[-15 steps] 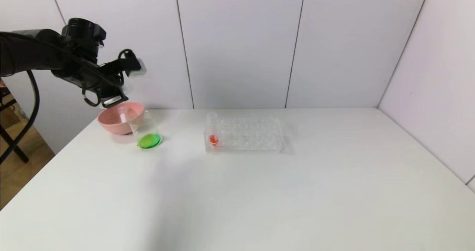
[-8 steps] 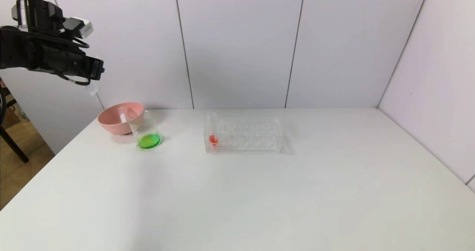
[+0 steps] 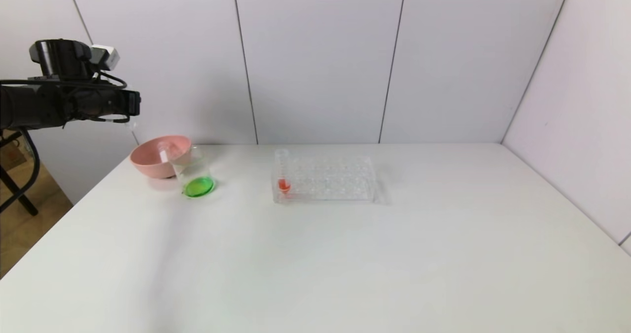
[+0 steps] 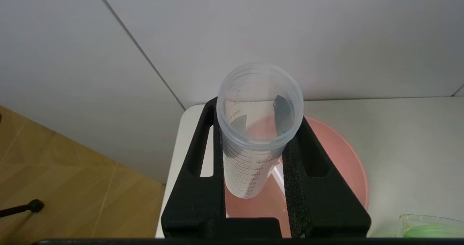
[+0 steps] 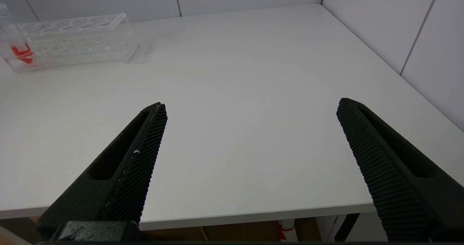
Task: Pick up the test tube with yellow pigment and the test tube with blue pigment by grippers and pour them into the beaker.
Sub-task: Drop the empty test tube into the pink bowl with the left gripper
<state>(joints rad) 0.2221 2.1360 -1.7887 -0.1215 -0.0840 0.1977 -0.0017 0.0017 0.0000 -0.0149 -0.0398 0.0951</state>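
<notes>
While raised above the pink bowl (image 4: 337,165), left gripper (image 4: 253,172) clamps an emptied test tube (image 4: 253,136) | right gripper (image 5: 250,158) spread apart, idle | beaker (image 3: 196,175) holds green liquid beside bowl.

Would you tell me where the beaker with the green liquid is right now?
In the head view, the beaker stands on the table's far left, just right of the pink bowl and left of the clear tube rack.

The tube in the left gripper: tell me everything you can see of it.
The test tube is clear plastic, round-mouthed, with printed graduation marks down its side. It looks nearly empty, with only a small bluish trace on its inner wall. The left gripper is shut on its body, black pads pressing both sides, mouth end sticking out past the fingers. It is held in the air above the pink bowl.
</notes>
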